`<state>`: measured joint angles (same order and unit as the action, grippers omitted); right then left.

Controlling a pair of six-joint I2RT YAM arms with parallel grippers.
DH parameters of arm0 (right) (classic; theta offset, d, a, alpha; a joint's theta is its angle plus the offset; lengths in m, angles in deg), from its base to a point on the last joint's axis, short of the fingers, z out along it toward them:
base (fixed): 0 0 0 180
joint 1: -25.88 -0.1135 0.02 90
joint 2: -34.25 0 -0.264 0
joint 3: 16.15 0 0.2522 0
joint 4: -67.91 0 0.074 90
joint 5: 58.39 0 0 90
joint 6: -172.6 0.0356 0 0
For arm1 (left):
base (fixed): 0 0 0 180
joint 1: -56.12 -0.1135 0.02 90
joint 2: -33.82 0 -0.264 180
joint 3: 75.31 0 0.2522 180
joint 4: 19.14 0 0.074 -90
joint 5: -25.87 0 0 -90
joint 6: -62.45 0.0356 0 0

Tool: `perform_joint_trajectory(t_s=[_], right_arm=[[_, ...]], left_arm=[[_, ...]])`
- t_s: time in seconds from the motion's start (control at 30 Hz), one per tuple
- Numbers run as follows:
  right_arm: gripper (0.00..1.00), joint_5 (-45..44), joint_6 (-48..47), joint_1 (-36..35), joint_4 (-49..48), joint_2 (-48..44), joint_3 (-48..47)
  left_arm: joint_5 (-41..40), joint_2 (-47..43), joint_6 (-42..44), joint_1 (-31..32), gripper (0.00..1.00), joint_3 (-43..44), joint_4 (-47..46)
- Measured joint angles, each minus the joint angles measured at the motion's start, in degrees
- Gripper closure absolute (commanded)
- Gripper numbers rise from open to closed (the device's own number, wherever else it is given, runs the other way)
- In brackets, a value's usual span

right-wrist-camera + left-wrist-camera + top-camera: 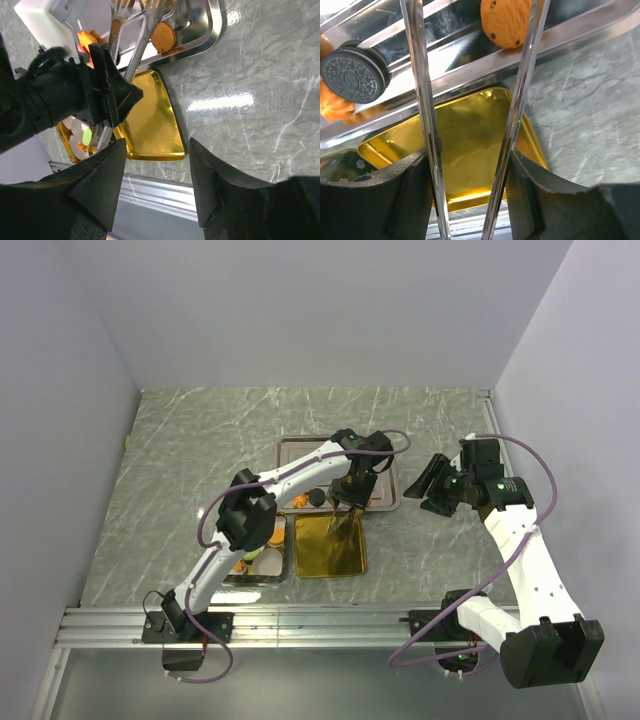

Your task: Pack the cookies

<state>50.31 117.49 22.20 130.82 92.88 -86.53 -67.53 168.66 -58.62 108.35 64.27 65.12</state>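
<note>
My left gripper (350, 478) is shut on a pair of metal tongs (422, 100), its fingers (410, 200) pressing both arms. The tongs reach into the silver tray (470, 70), spread apart, their tips out of the wrist view. An orange chip cookie (507, 20) lies in the tray between the arms, against the right one. A black sandwich cookie (355, 75) and an orange flower cookie (337, 107) lie at the tray's left. An empty gold tray (330, 545) sits just in front. My right gripper (435, 485) is open and empty, right of the silver tray.
A gold box (262, 550) with white paper cups, a green cookie (86, 136) and orange pieces stands left of the gold tray. The aluminium rail (320, 620) runs along the near edge. Grey walls close in the table on three sides.
</note>
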Motion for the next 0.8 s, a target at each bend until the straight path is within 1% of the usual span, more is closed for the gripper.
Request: perform_joint_trajectory(t_s=[0.2, 0.4, 0.6, 0.8], right_arm=[[0.4, 0.48, -0.07, 0.17, -0.13, 0.0, 1.2], [0.4, 0.87, -0.26, 0.22, -0.09, -0.13, 2.03], [0.4, 0.87, -0.83, 0.24, 0.11, -1.11, 2.45], [0.4, 1.33, -0.94, 0.28, 0.13, -1.57, 2.47]], left_arm=[[-2.03, 0.0, 0.37, 1.4, 0.46, 0.0, 0.9], [-3.1, 0.13, 0.42, 2.05, 0.55, 0.0, 1.14], [-4.15, 1.84, 0.37, 2.1, 0.62, 0.63, 1.68], [-6.14, 1.2, -0.15, 1.75, 0.65, 0.87, 2.12]])
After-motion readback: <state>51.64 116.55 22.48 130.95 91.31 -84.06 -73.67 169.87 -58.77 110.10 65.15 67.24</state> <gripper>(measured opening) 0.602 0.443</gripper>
